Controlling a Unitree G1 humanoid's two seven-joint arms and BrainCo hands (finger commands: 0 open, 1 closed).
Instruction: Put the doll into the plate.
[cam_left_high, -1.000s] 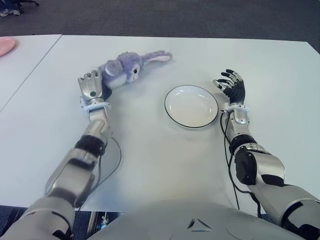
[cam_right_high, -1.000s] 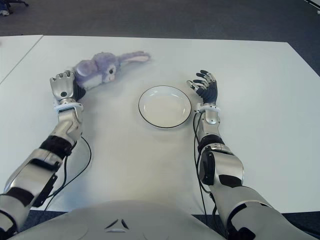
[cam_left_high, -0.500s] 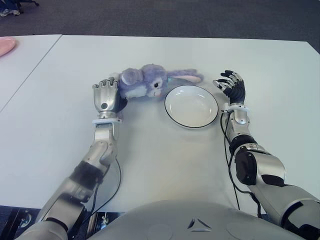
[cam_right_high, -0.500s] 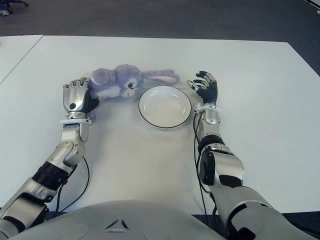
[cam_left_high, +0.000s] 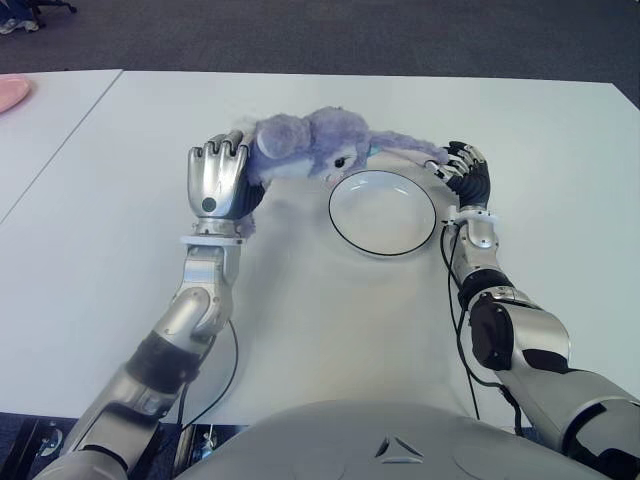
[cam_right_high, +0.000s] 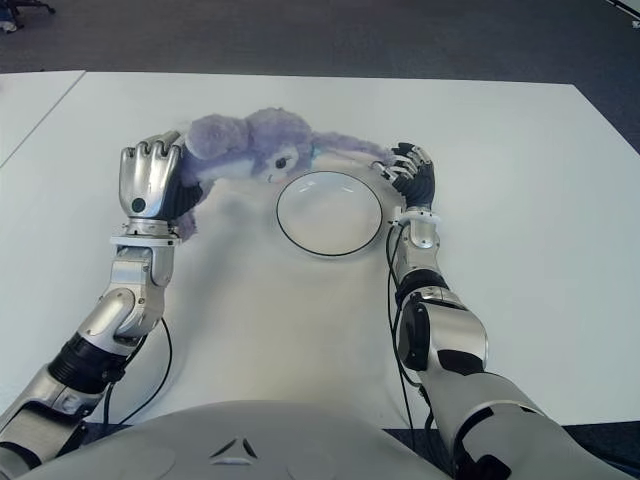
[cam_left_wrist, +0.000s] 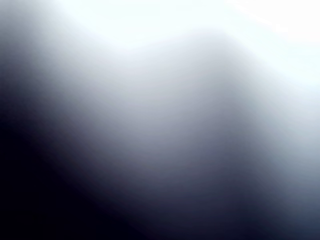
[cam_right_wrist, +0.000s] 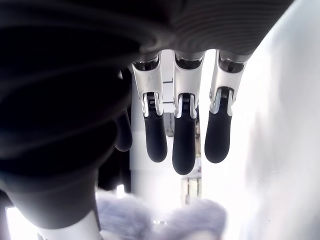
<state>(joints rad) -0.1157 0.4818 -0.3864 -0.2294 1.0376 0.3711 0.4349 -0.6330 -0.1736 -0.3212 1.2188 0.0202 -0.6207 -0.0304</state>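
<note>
Here the left hand (cam_left_high: 218, 180) is raised over the white tabletop (cam_left_high: 300, 320), just to the left of the plate (cam_left_high: 383, 212), with its fingers (cam_left_high: 225, 155) curled around one end of the doll (cam_left_high: 310, 148). The doll is a purple plush rabbit, and it stretches sideways from that grasp toward the robot's right, its body and head hanging over the far left rim of the plate. Its long ears (cam_left_high: 405, 146) reach along the far rim of the plate and end just beside the right hand (cam_left_high: 466, 180). Whether the ears touch that hand cannot be told. The doll is not inside the plate; the white bowl of the plate, ringed by a dark rim, shows bare below it.

The right hand shows at the right edge of the plate, palm turned toward the doll. In its wrist view its fingers (cam_right_wrist: 184, 145) hang straight and slightly apart, gripping nothing, with a patch of purple plush (cam_right_wrist: 165, 220) showing beyond the fingertips. The left wrist view gives only a pale and dark blur, so the left grasp is read from the head views alone.

A pink object (cam_left_high: 12, 92) lies at the far left edge on a neighbouring table.
</note>
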